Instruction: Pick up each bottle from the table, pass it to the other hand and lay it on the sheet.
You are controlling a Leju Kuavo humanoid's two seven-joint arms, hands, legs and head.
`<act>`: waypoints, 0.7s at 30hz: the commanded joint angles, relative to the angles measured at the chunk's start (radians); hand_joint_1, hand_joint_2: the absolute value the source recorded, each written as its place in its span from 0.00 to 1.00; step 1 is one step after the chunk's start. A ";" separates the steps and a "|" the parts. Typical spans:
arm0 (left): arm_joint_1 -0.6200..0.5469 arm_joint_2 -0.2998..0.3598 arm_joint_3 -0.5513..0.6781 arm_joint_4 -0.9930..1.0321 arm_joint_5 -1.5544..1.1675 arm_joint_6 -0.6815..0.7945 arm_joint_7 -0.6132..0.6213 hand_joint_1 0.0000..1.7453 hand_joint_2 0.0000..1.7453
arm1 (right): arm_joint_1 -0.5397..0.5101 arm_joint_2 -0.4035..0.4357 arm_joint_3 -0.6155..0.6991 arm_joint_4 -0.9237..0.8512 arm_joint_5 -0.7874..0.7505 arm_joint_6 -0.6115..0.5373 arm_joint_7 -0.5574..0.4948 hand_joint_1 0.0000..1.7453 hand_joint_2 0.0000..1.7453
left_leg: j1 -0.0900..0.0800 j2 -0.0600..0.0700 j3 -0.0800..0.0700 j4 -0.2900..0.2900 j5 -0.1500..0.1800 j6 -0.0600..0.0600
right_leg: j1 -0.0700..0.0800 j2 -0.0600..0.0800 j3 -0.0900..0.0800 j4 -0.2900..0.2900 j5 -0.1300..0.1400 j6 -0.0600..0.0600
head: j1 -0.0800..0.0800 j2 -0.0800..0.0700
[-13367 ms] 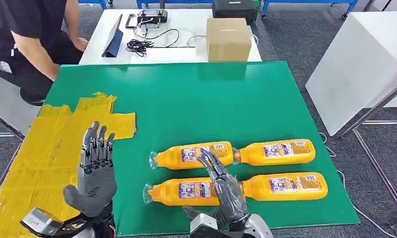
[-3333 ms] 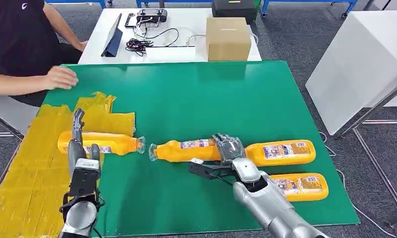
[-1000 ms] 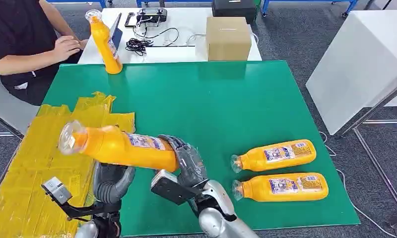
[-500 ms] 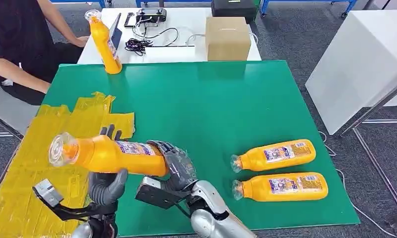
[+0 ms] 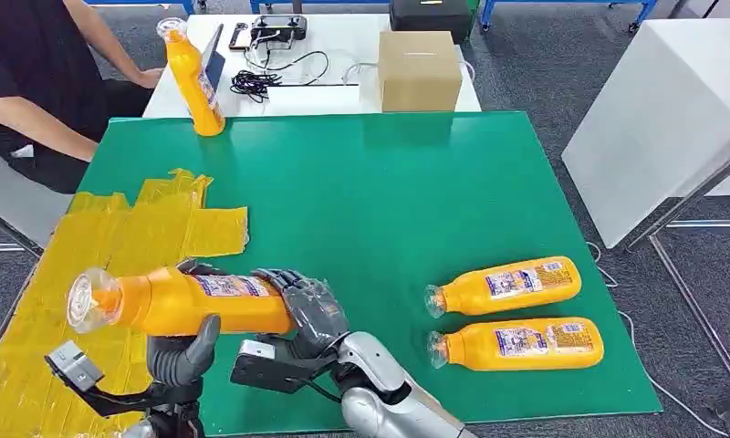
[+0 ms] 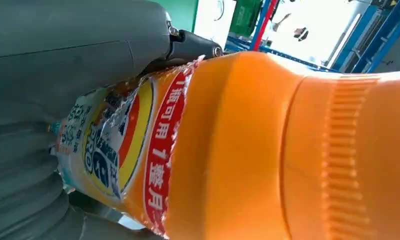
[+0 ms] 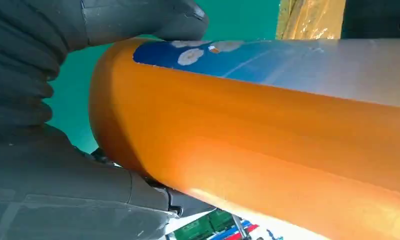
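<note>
An orange bottle is held level in the air over the near left of the green table, its cap end pointing left above the yellow sheet. My right hand grips its base end. My left hand cups its middle from below, thumb in front and fingers curled over the far side. Up close, the left wrist view has the labelled bottle against my left hand. The right wrist view has the bottle in my right hand. Two more bottles lie at the near right.
A further orange bottle stands upright at the table's far left corner. A person sits beyond the far left. Behind the green table, a white table bears a cardboard box, cables and a tablet. A white cabinet stands to the right.
Over the last second the bottle, carried by my right hand, has moved left and lower toward the sheet. My left hand's fingers, upright behind it before, now curl over it.
</note>
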 commanded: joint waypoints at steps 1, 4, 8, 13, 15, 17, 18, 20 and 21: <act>-0.058 0.002 -0.001 0.012 -0.078 0.071 -0.014 1.00 1.00 | 0.012 -0.028 0.052 0.054 0.021 -0.022 -0.012 0.24 1.00 | 0.000 -0.002 0.003 -0.001 0.000 -0.001 | 0.000 -0.003 0.004 -0.002 -0.001 0.000 | 0.000 0.000; -0.076 0.028 0.037 0.030 -0.223 0.198 -0.040 1.00 1.00 | 0.065 -0.070 -0.002 -0.020 0.008 -0.062 -0.014 0.00 0.00 | 0.001 -0.003 0.002 -0.001 0.000 -0.001 | 0.001 -0.004 0.004 -0.002 -0.001 0.000 | 0.000 0.000; -0.092 0.046 0.085 0.064 -0.451 0.378 -0.042 1.00 1.00 | 0.150 -0.121 -0.069 -0.158 0.024 -0.086 -0.035 0.00 0.00 | 0.000 -0.003 0.004 -0.002 0.000 -0.001 | 0.000 -0.004 0.005 -0.003 -0.001 0.000 | 0.000 0.000; -0.079 0.121 0.210 0.184 -1.151 0.685 0.172 1.00 1.00 | 0.374 -0.247 -0.218 -0.501 0.099 -0.139 -0.091 0.00 0.00 | 0.000 -0.006 0.005 -0.003 0.000 -0.001 | 0.000 -0.006 0.007 -0.004 -0.002 0.000 | 0.000 0.000; -0.070 0.138 0.233 0.200 -1.164 0.696 0.164 1.00 1.00 | 0.431 -0.268 -0.242 -0.584 0.126 -0.122 -0.083 0.00 0.00 | -0.001 -0.004 0.004 -0.003 0.000 0.000 | -0.001 -0.004 0.004 -0.002 -0.002 0.000 | 0.000 0.000; -0.069 0.135 0.234 0.199 -1.164 0.696 0.163 1.00 1.00 | 0.432 -0.264 -0.240 -0.584 0.128 -0.120 -0.082 0.00 0.00 | 0.000 -0.002 0.002 -0.001 -0.001 0.000 | 0.000 -0.002 0.003 -0.001 -0.001 0.000 | 0.000 0.000; -0.068 0.134 0.245 0.205 -1.232 0.713 0.194 1.00 1.00 | 0.433 -0.261 -0.246 -0.586 0.147 -0.131 -0.084 0.00 0.00 | -0.001 -0.001 0.001 -0.001 -0.001 0.000 | -0.001 -0.001 0.001 -0.001 -0.001 0.000 | 0.000 0.000; -0.059 0.157 0.268 0.229 -1.432 0.731 0.296 1.00 1.00 | 0.467 -0.290 -0.271 -0.643 0.149 -0.156 -0.094 0.00 0.00 | 0.000 0.000 0.001 -0.001 -0.001 -0.001 | 0.000 0.000 0.001 -0.001 -0.001 0.000 | 0.000 0.000; -0.060 0.172 0.278 0.250 -1.485 0.725 0.325 1.00 1.00 | 0.486 -0.305 -0.286 -0.675 0.174 -0.164 -0.087 0.00 0.00 | -0.001 0.000 0.003 -0.002 -0.002 -0.001 | 0.000 -0.001 0.003 -0.002 -0.001 0.000 | 0.000 0.000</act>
